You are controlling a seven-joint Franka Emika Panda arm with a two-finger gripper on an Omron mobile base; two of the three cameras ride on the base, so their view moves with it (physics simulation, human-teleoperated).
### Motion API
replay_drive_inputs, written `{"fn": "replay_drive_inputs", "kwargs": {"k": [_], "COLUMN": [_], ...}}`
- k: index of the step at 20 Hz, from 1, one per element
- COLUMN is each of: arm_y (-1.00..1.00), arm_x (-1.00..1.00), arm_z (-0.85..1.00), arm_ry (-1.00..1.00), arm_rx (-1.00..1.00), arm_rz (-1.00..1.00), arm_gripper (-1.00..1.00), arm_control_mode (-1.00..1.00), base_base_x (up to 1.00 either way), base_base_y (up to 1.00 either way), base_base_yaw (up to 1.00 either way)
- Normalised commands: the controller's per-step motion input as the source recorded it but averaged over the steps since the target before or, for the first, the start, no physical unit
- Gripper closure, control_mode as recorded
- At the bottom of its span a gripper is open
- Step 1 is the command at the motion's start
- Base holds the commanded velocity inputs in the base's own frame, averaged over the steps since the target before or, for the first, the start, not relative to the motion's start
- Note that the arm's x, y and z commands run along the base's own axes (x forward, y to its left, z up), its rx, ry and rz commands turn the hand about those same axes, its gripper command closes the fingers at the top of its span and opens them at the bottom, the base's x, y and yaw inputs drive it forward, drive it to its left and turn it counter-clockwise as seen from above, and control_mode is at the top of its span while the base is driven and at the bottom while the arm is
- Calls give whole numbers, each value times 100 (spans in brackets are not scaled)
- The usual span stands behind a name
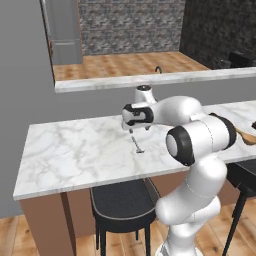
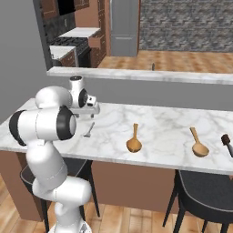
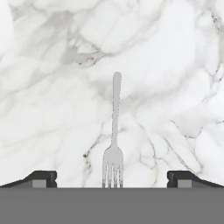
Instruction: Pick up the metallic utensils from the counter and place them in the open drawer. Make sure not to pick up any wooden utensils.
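A thin silver fork (image 3: 114,127) lies flat on the white marble counter (image 3: 52,109), its tines toward the bottom of the hand view. My gripper (image 3: 113,181) hangs open a little above it, one fingertip on each side of the tines, nothing held. From the base views the fork (image 1: 136,145) (image 2: 89,129) lies just below the gripper (image 1: 134,131) (image 2: 93,111). A short utensil with a dark handle (image 2: 226,143) lies at the counter's far right. Two tan wooden spoons (image 2: 134,141) (image 2: 199,144) rest between them. A reddish-brown drawer (image 2: 97,42) seems to jut from the far cabinets.
Black stools (image 1: 122,205) (image 2: 205,193) stand under the counter's (image 1: 75,150) front edge. A raised grey ledge (image 2: 150,76) runs behind the counter. One wooden spoon (image 1: 246,136) shows at the right edge of the left base view. A black stove (image 2: 68,43) stands far back.
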Motion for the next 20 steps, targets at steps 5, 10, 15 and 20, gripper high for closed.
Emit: {"fn": "replay_drive_inputs", "kwargs": {"k": [5,10,15,20], "arm_y": [0,0,-1,-1], "arm_x": [2,0,0,1], "arm_z": [-47,-53,-35,-27], "arm_ry": [9,10,5,0], "arm_rx": [-4,-1,0,0], "arm_rz": [0,0,0,0], "arm_gripper": [-100,-100,-100,-100], "arm_control_mode": [-100,-100,-100,-100], "base_base_x": [0,0,0,0], "base_base_y": [0,0,0,0], "base_base_yaw": [0,0,0,0]}}
